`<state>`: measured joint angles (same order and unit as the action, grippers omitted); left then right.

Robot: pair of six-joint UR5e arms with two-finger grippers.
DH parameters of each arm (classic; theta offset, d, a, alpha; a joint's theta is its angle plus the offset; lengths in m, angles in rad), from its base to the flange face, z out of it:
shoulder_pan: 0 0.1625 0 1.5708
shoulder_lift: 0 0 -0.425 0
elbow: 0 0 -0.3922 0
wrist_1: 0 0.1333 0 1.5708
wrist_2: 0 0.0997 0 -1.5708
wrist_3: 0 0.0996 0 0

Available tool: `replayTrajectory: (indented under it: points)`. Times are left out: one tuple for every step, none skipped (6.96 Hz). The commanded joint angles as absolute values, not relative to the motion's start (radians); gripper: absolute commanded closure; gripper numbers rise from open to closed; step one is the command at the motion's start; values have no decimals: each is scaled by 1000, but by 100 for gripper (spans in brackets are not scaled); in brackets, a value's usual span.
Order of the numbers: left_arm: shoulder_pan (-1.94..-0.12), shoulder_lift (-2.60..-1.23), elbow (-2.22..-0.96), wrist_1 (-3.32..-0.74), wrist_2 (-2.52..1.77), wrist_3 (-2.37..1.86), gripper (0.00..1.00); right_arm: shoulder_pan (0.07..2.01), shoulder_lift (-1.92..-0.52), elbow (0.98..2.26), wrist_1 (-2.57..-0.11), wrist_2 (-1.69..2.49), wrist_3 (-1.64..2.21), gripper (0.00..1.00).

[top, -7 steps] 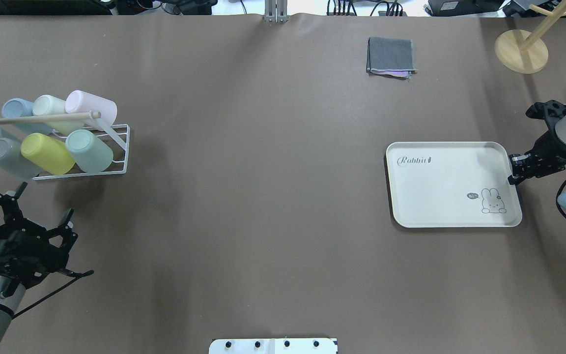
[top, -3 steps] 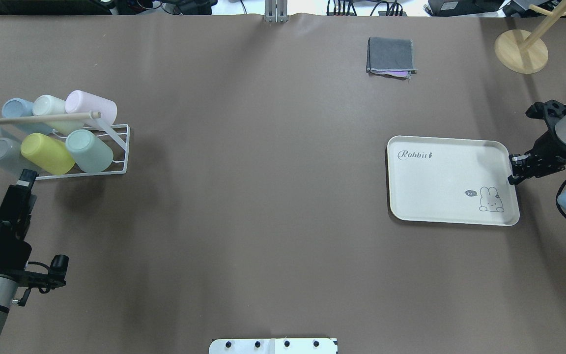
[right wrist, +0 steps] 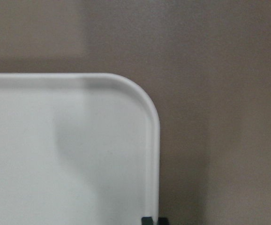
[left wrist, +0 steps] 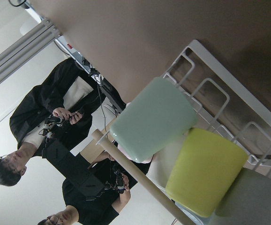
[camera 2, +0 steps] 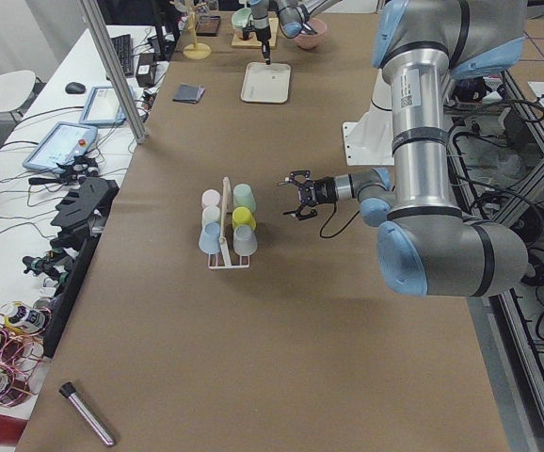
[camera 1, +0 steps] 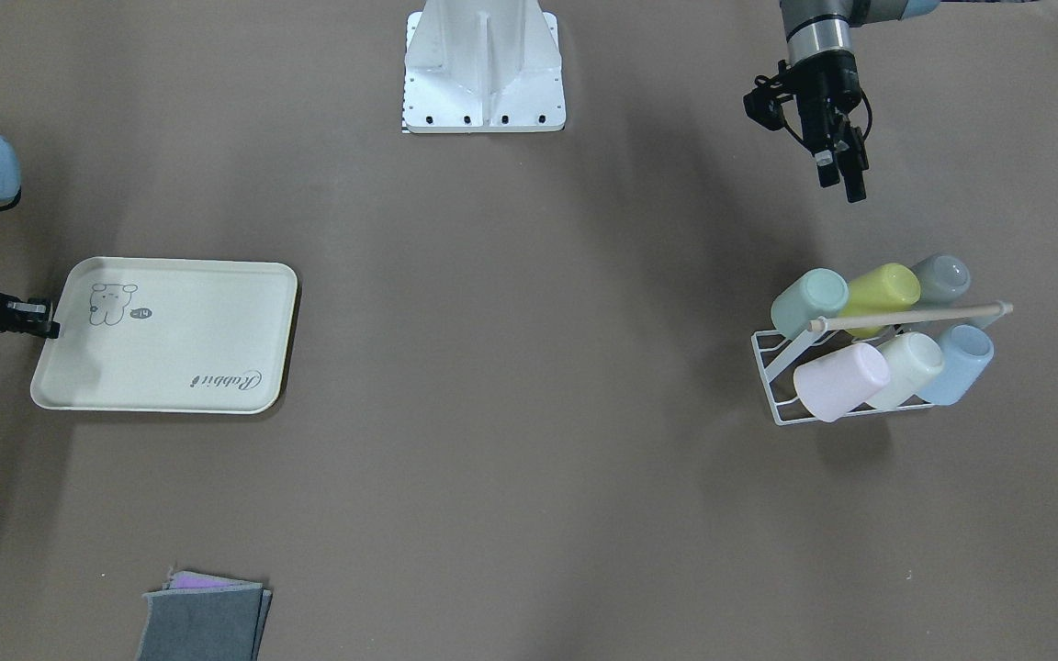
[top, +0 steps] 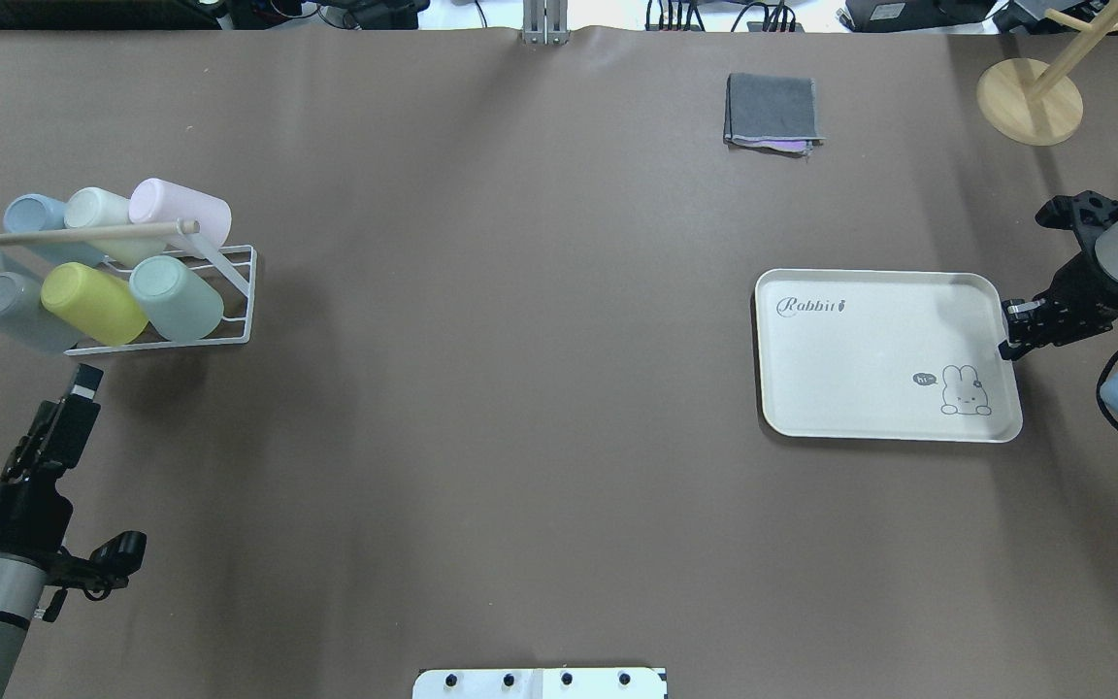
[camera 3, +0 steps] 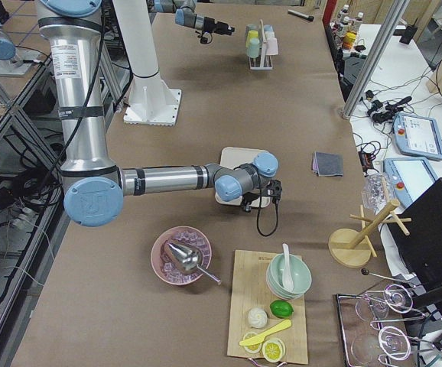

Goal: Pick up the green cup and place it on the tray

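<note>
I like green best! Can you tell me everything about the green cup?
The green cup is a small, plain, pale mint tumbler with no handle; it looks like plastic. It lies tilted in a white wire rack, at the end of the row nearest the robot. Beside it is a yellow cup, which it seems to touch. Nothing is holding it.

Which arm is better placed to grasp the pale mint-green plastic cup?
Left: the left gripper points at the white wire rack holding the pale mint-green plastic cup; the right gripper, far away, grips the cream rectangular tray.
</note>
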<state>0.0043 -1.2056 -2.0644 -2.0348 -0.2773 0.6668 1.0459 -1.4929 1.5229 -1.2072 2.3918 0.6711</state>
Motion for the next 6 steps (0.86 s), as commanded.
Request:
replayTrajectory:
  points:
    - [18,-1204,-2060,-2040,-307,663,2,1046,-1483,1583,-1209,2398,708,100]
    - [26,-1206,-2053,-2039,-304,666,2,1046,-1477,1603,-1207,2401,731,100]
    - [28,-1203,-2054,-2034,-301,673,2,1046,-1471,1623,-1207,2423,741,100]
    - [28,-1203,-2054,-2028,-299,742,2,1061,-1457,1628,-1209,2465,741,100]
    - [26,-1207,-2063,-2031,-299,938,2,1090,-1456,1631,-1209,2511,741,100]
    - [25,-1224,-2063,-2036,-299,1164,2,1120,-1457,1634,-1207,2551,741,100]
